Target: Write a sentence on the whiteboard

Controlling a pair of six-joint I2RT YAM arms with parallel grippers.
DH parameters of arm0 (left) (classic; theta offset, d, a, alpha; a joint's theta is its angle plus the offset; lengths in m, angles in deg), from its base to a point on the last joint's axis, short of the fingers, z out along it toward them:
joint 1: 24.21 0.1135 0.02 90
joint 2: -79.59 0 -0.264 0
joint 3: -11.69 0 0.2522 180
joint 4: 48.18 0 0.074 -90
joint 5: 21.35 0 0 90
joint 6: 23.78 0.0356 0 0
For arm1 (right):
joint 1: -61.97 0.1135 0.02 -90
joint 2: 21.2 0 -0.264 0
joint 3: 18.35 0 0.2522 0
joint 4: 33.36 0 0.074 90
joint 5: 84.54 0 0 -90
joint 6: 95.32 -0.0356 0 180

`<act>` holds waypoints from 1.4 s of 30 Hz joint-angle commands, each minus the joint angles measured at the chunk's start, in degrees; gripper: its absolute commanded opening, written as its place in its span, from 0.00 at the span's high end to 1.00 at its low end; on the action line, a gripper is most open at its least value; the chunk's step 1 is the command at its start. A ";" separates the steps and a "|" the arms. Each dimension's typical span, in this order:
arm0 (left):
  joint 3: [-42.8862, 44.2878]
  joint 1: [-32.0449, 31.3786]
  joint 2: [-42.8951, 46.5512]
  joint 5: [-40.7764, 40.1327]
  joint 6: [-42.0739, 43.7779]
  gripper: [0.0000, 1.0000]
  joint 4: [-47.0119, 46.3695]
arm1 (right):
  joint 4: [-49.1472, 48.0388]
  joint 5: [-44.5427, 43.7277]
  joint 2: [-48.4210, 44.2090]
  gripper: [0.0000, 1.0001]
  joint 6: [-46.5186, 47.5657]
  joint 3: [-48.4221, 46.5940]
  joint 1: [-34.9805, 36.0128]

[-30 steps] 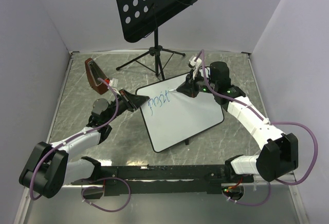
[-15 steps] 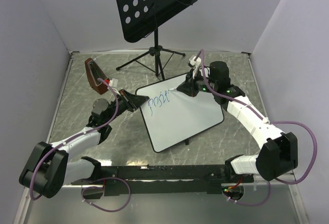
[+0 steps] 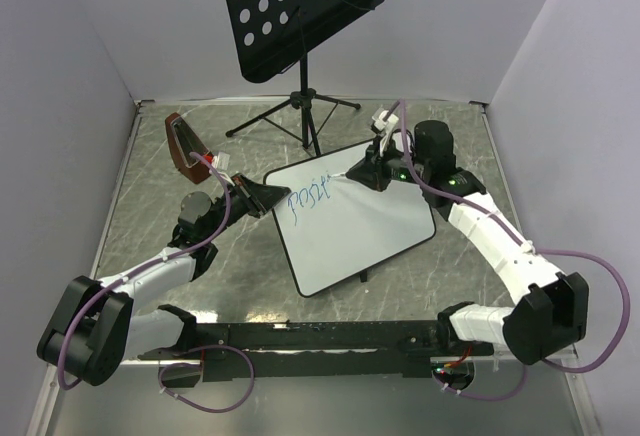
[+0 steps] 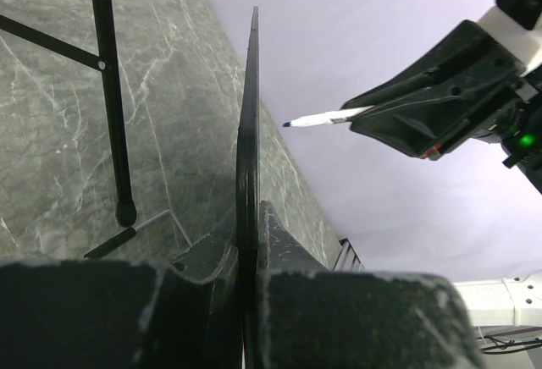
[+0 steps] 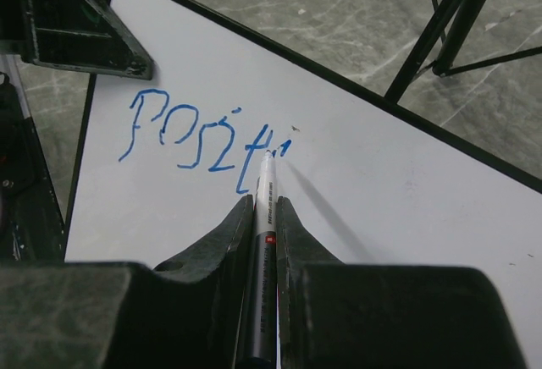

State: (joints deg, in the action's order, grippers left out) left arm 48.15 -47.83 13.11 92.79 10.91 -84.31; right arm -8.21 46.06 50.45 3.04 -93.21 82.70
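My left jaws are pinched shut on the whiteboard's [image 3: 360,231] left corner, at the middle of the counter [image 3: 420,286]. My right jaws are squeezed tight around the marker [image 5: 264,208], its tip right at the end of the blue sentence [image 5: 195,136], which reads "Positi" so far.

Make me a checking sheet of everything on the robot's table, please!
Surface: grey marbled table, no spills seen.
Job's things: whiteboard held by one edge; blue writing reads about "Positi", unfinished.
Clutter: brown object at far left; black music stand behind the board.
End effectors: left end effector shut on the whiteboard's edge; right end effector shut on a marker, tip by the last letter.
Cables: purple cables loop off both arms.
Surroundings: plain pale walls.
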 commanded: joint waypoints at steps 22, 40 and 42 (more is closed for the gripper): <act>0.42 -0.20 1.26 1.08 1.08 0.99 -7.59 | 0.20 -1.31 3.40 1.00 0.25 -0.86 1.85; 0.86 -0.20 1.09 1.17 1.17 0.99 -7.24 | 2.48 -2.99 1.73 1.00 1.57 -0.60 1.33; 0.94 -0.20 1.09 1.26 1.26 0.99 -7.24 | 3.10 -2.46 1.21 1.00 2.10 0.01 1.42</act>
State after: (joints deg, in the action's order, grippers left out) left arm 47.93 -47.76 13.11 92.33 10.80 -83.89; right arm -7.35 43.52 53.23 3.35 -93.19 84.21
